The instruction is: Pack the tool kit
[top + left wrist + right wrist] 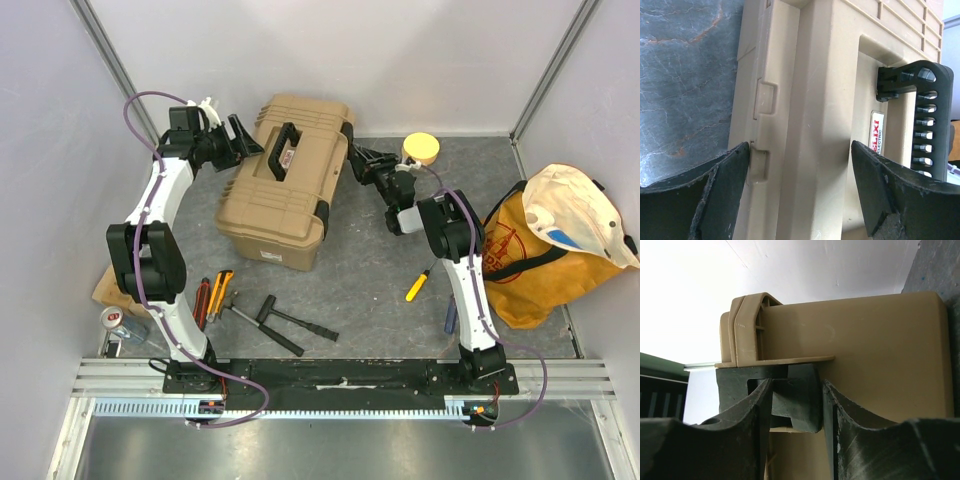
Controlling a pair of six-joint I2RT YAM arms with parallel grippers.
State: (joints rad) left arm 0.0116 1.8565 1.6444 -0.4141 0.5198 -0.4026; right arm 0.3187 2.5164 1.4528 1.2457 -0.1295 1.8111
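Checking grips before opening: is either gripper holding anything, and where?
Right gripper pinches the black latch of the toolbox by its sides; left gripper, open, has the toolbox's edge between its fingers.

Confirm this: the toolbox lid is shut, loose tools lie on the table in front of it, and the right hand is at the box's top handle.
One thing is wrong: the right hand is not at the top handle. Its fingers sit on either side of a black latch on the side of the toolbox, as the right wrist view shows. The lid is shut, and the tools lie in front.

White-and-black jointed left arm and right arm are trailing purple cables; the left gripper is showing scuffed black fingers.
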